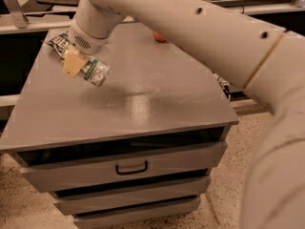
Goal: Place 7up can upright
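My gripper hangs over the left part of the grey cabinet top. It is shut on the 7up can, a silver-white can with green markings. The can is tilted, its shiny end pointing down and to the right, and it is held a little above the surface, with its shadow below it. One tan finger lies across the near side of the can; the other finger is hidden behind it. The large white arm reaches in from the right and fills much of the view.
A dark chip bag lies at the cabinet's back left, partly behind the wrist. A red apple peeks out at the back, under the arm. The cabinet has drawers in front; speckled floor around. Shelving stands behind.
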You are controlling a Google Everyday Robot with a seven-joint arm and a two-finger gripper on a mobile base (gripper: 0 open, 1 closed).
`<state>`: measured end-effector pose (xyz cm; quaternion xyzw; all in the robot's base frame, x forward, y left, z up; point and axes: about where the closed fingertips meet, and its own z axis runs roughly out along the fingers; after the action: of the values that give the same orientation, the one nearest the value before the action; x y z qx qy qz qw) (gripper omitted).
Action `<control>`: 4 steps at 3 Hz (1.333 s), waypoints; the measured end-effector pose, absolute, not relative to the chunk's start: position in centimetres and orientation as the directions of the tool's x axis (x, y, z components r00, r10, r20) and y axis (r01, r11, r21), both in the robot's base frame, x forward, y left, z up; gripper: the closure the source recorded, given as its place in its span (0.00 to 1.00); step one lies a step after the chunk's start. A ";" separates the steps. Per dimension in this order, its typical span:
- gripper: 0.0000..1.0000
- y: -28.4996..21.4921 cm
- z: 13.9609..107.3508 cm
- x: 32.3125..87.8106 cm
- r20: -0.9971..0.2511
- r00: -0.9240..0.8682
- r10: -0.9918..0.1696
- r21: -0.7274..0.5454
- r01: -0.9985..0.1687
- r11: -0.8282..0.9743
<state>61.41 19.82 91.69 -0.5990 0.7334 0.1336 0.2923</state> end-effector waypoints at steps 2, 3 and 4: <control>1.00 21.5 94.0 60.1 -0.904 -0.008 -0.428 -0.081 -0.979 0.190; 1.00 17.3 96.2 63.9 -0.981 0.022 -0.191 -0.077 -0.955 0.286; 1.00 12.6 97.4 65.3 -0.990 0.124 -0.064 -0.138 -0.938 0.317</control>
<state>65.25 12.58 97.45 -0.4547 0.5507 0.3668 0.5961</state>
